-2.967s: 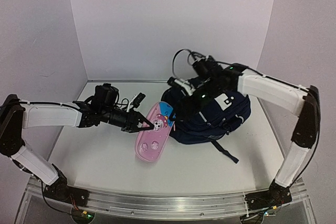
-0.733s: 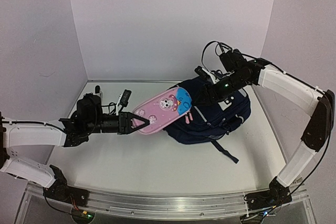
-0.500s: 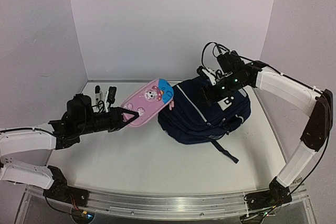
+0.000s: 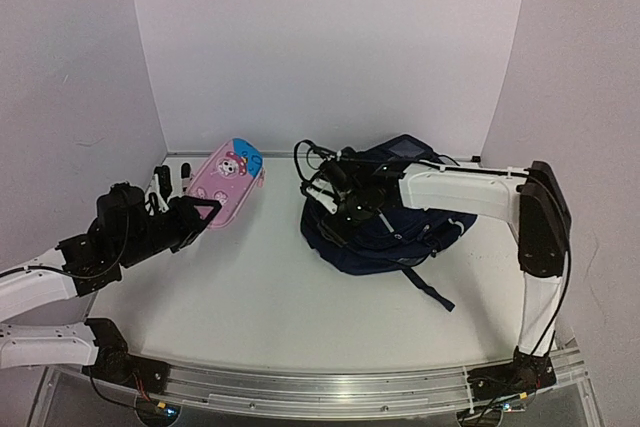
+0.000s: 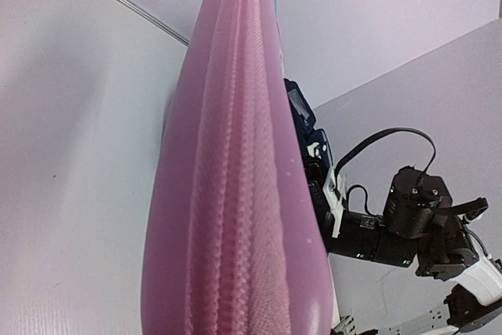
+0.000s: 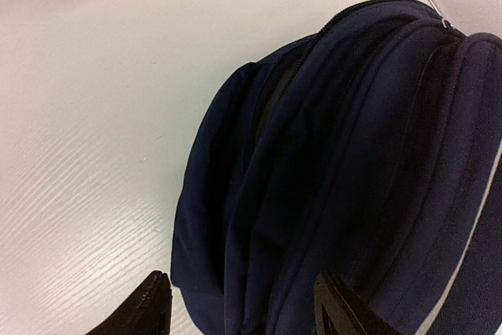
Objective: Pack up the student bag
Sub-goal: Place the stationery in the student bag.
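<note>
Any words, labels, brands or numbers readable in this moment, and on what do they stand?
No text can be read in any view.
Pencil case: only a cartoon figure shows; any lettering is too small to read.
Student bag: no legible label or brand.

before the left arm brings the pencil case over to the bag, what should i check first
1. Grip on the case: ok, the left gripper is clamped on the near end of the pink pencil case.
2. Other arm free: ok, the right gripper is open.
3. Bag held open: not ok, that gripper is closed on nothing beside the student bag.
4. Opening wide enough: cannot tell, only a narrow dark gap shows along the zip.
5. Approach side free: not ok, the right gripper sits at the bag's edge facing the case.
</note>
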Available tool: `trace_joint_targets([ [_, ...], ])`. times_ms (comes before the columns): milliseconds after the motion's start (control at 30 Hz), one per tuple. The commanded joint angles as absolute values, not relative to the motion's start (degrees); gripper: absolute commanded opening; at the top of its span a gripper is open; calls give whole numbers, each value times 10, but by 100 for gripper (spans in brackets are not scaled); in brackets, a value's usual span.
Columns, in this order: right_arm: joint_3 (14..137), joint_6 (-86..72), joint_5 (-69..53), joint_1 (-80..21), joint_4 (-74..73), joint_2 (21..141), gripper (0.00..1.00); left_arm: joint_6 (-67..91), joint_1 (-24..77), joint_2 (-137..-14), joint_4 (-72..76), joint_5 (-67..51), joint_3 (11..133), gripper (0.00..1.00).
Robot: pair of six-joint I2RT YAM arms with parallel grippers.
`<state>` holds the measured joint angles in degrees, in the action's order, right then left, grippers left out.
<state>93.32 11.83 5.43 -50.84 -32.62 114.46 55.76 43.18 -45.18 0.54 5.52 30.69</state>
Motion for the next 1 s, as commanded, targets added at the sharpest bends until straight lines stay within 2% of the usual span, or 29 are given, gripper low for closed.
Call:
trace_joint_targets([
  [0, 984, 127, 128, -519, -305, 1183, 64, 571, 430, -424, 4, 93, 302, 1],
  [200, 986, 159, 233, -522, -285, 1221, 65, 569, 430, -410, 4, 91, 297, 1],
  [367, 972, 193, 290, -522, -269, 1235, 56, 566, 430, -409, 4, 88, 296, 1],
  [433, 972, 203, 304, -522, -267, 1239, 47, 565, 431, -411, 2, 87, 296, 1],
  [600, 994, 187, 277, -522, -287, 1201, 5, 561, 430, -416, -20, 78, 294, 1],
  [633, 1005, 180, 263, -521, -300, 1190, 0, 560, 430, -417, -24, 75, 293, 1],
  [833, 1046, 171, 203, -517, -326, 1117, 0, 523, 430, -436, -28, 20, 289, 0],
  [967, 1073, 156, 157, -497, -335, 1083, 0, 483, 430, -479, 1, -72, 294, 0],
])
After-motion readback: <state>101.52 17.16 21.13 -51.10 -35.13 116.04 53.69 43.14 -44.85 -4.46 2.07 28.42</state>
